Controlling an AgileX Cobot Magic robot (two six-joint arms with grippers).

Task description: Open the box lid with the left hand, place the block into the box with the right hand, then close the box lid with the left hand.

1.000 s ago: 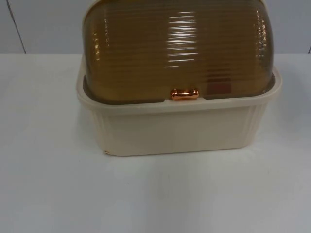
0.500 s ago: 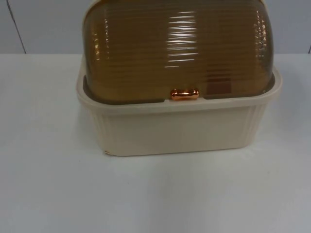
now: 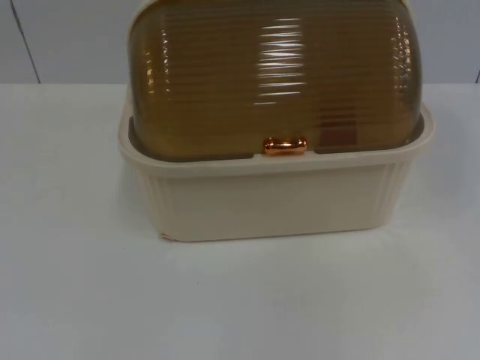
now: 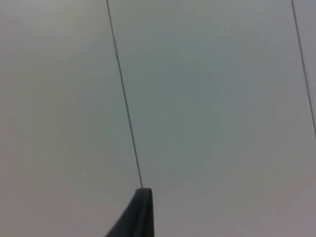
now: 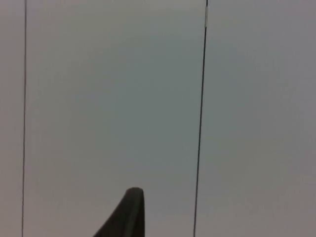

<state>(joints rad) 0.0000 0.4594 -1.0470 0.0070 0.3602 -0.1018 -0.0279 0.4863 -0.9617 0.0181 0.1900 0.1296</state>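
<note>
— Cream plastic was seen in the top view: what was it?

— A cream box (image 3: pixel 270 199) with ribbed corners was set on the white table (image 3: pixel 75 285), its back close to the grey partition wall (image 3: pixel 67 37). It was covered by a domed, ribbed lid (image 3: pixel 274 75) of translucent amber plastic, which was shut down onto the rim. A small copper-coloured handle (image 3: pixel 284 145) was fixed at the middle of the lid's front edge, just above the rim.

— Was the block made out?

— A dark reddish patch (image 3: pixel 337 136) was noted through the lid, to the right of the handle and low inside the box (whether that was the block could not be told through the tinted plastic).

— And the grippers?

— The left gripper (image 4: pixel 136 217) was seen in the left wrist view as one black fingertip held before the grey wall, where thin dark seams were crossed by the view. The right gripper (image 5: pixel 126 215) was seen likewise in the right wrist view, one black fingertip before the same kind of panelled wall. Nothing was touched by either fingertip. Whether the jaws of either were apart or together could not be told.
</note>
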